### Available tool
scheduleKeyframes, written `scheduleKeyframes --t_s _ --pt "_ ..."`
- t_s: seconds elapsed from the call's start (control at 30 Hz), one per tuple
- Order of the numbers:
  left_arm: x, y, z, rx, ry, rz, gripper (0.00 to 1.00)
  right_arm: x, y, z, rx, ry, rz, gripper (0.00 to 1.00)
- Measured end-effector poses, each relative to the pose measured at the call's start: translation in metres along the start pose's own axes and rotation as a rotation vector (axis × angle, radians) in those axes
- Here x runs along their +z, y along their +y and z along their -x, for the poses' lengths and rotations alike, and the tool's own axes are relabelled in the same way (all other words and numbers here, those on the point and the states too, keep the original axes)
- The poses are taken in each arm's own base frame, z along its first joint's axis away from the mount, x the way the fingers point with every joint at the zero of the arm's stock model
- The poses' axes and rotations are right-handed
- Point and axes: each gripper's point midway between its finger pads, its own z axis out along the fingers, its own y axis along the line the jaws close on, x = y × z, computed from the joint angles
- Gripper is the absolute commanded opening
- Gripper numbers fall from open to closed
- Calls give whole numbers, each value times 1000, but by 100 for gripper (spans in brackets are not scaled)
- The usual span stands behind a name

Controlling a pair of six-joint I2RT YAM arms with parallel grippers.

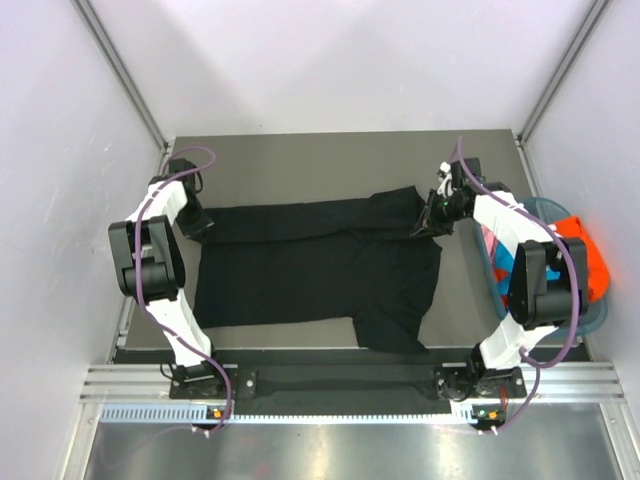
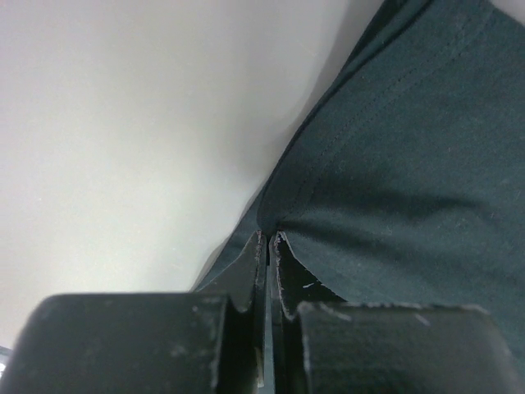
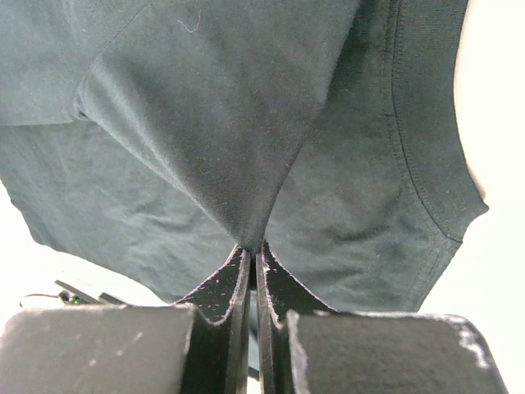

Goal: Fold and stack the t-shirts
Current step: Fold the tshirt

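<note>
The black t-shirt point(image 1: 310, 265) lies spread across the middle of the table, its far edge folded toward me. My left gripper point(image 1: 197, 228) is shut on the shirt's left far edge; the left wrist view shows the cloth point(image 2: 394, 180) pinched at the fingertips point(image 2: 268, 238). My right gripper point(image 1: 428, 222) is shut on the shirt's right far part near a sleeve; the right wrist view shows the cloth point(image 3: 246, 123) pulled to a point at the fingertips point(image 3: 252, 250). Orange, pink and teal-blue shirts point(image 1: 585, 250) sit bundled in the basket at the right.
The translucent blue-green basket point(image 1: 598, 318) stands at the table's right edge beside the right arm. White walls enclose the table on the left, far and right sides. A metal rail runs along the near edge.
</note>
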Motion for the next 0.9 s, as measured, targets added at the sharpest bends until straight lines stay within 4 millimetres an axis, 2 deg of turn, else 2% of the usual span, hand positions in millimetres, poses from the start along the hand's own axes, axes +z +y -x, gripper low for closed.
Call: scheduleKeyframes --t_s 0.4,0.5,0.57,0.6,0.63,0.67,0.7,0.77,0.83,0.9 --pt "1 -2 8 -9 -18 2 0 5 -2 3 -9 9 -6 0" --pt "0 -3 11 -10 -26 -2 0 4 -2 5 -18 2 -8 3" --pt "1 -3 10 -9 -23 1 30 5 -3 4 -22 8 -14 12" --pt "2 -2 10 -12 -23 4 39 5 -5 3 -21 15 -20 27" --pt "2 -1 9 -19 -22 10 55 5 -7 1 -25 23 -26 33" --pt "2 0 9 -25 -23 18 61 5 -9 -1 -32 29 -34 38" --pt "2 0 9 -37 -26 18 65 5 -12 -2 -42 32 -47 45" --pt "-3 -1 11 -58 -41 12 70 5 -16 2 -54 18 -71 48" --pt "-14 -3 17 -81 -75 -12 70 4 -16 11 -61 -3 -83 49" --pt "-30 -12 33 -114 -148 -68 51 5 -9 36 -73 -38 -80 49"
